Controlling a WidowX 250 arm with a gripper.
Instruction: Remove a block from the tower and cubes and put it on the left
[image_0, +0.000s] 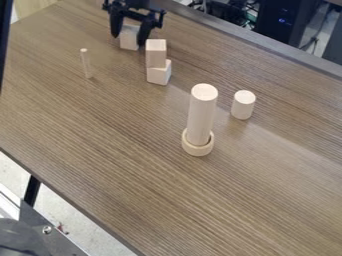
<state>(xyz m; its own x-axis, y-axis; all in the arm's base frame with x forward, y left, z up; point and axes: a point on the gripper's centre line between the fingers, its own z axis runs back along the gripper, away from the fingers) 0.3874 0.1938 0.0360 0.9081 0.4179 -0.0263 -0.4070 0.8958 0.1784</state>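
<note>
At the top left of the camera view, my gripper hangs open with its fingers spread. A pale wooden cube shows between and behind the fingers, which overlap its sides; contact cannot be made out. Just right of it and nearer the camera stands a tower of two blocks: an upper block rests slightly offset on a lower cube.
Near the middle of the table, a tall cylinder stands upright inside a wooden ring. A short cylinder is to its right. A thin peg stands left of the tower.
</note>
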